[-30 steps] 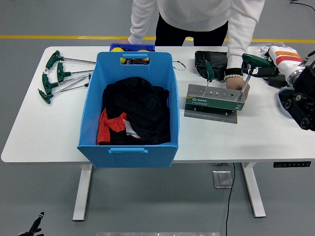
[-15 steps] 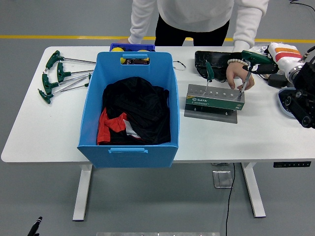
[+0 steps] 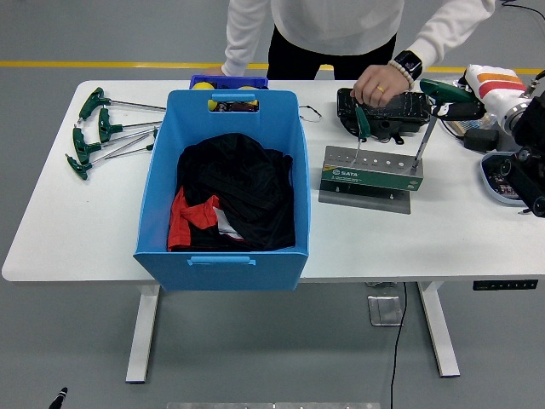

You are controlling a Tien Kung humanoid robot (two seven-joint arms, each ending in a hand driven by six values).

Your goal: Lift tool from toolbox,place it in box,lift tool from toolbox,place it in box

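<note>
A grey tool stand sits on the table right of the blue box. Two green T-handle wrenches stick out of it. The left wrench stands upright. The right wrench leans to the right with its shaft tip still at the stand. My right hand comes in from the right edge and is shut on this wrench's green handle. Only a small black tip of my left arm shows at the bottom left, below the table. The box holds black and red cloth.
A person stands at the far side with one hand on a black case behind the stand. Several more T-handle wrenches lie at the table's left end. A blue tray with yellow items sits behind the box.
The person's hand let go of the tool stand's right end and moved back onto the black case. My right hand lifted the wrench handle slightly.
</note>
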